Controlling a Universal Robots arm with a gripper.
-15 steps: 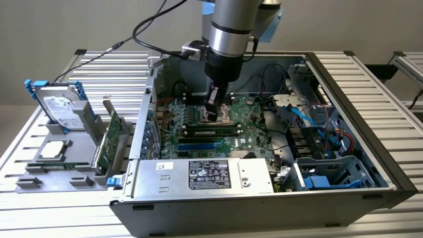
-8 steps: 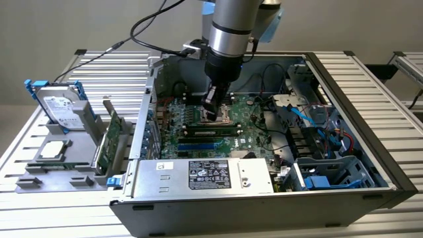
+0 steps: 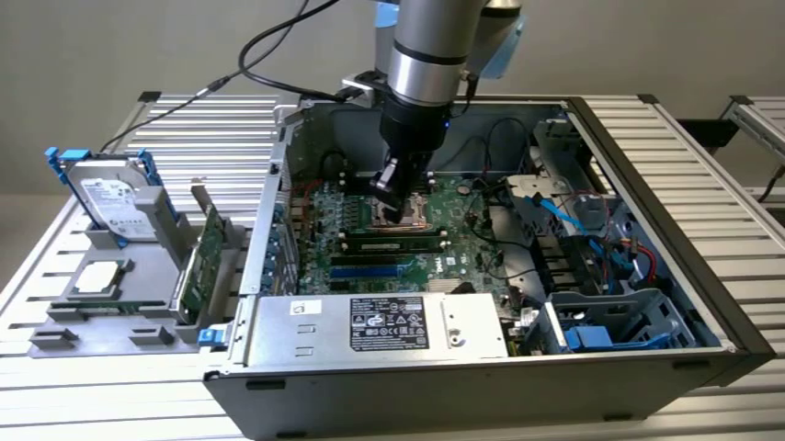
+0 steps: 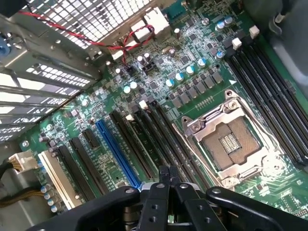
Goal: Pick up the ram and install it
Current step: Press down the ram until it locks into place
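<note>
The ram (image 3: 395, 244), a long thin green stick with a pale strip, lies along a black slot on the motherboard (image 3: 368, 266), just in front of the CPU socket (image 3: 405, 213). My gripper (image 3: 390, 195) hangs inside the open case, over the memory slots at the socket's near side and a little apart from the ram. In the wrist view the gripper (image 4: 168, 174) is shut, its black fingers (image 4: 155, 202) pressed together with nothing between them. Below them run black memory slots (image 4: 159, 139) beside the open CPU socket (image 4: 231, 144). I cannot tell the ram apart there.
The case walls (image 3: 276, 175) close in around the arm. A silver power supply (image 3: 381, 323) fills the front, and cables (image 3: 576, 211) and a blue drive cage (image 3: 613, 322) fill the exterior view's right. Outside on a grey holder (image 3: 73, 331) stand a hard drive (image 3: 110, 197) and a green expansion card (image 3: 202, 262).
</note>
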